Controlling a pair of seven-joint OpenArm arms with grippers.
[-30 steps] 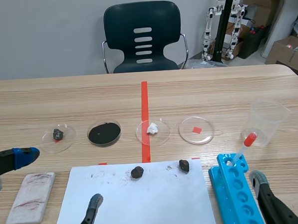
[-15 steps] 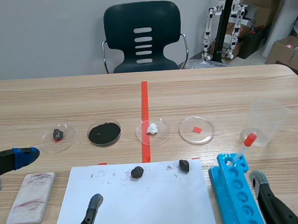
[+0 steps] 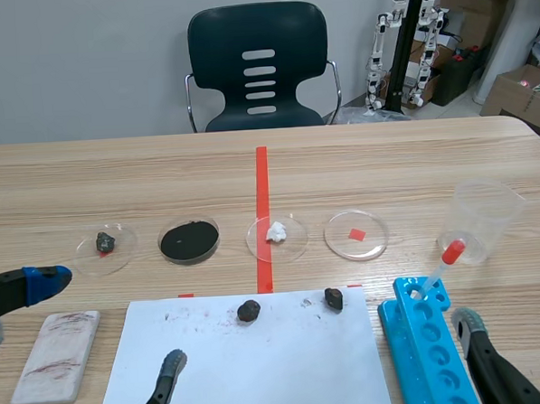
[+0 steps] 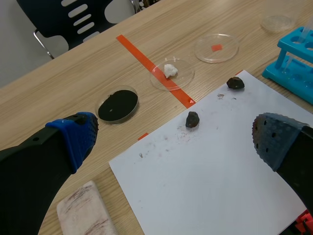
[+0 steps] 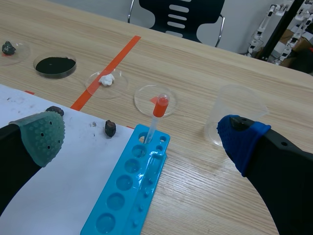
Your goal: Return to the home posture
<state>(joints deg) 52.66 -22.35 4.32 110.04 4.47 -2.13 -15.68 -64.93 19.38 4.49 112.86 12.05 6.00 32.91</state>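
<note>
My left gripper [image 4: 173, 139] hovers open over the near left of the table, its blue pad [image 3: 39, 282] and grey pad [image 3: 170, 366] wide apart with nothing between them. Under it lies a white paper sheet [image 3: 251, 366] carrying two dark rocks [image 3: 249, 311] [image 3: 334, 297]. My right gripper [image 5: 142, 134] is also open and empty, raised at the near right beside a blue tube rack [image 3: 427, 343]. A pipette with a red bulb [image 3: 443, 264] leans in the rack's far end. Only one right finger [image 3: 471, 329] shows in the scene view.
Beyond the paper stand petri dishes: a grey stone [image 3: 104, 241], black powder [image 3: 190, 241], a white lump [image 3: 276, 231], a red square [image 3: 356, 235]. A clear beaker [image 3: 486, 216] stands at the right, a streaked white plate [image 3: 56, 355] at the left. A chair [image 3: 259, 67] is behind the table.
</note>
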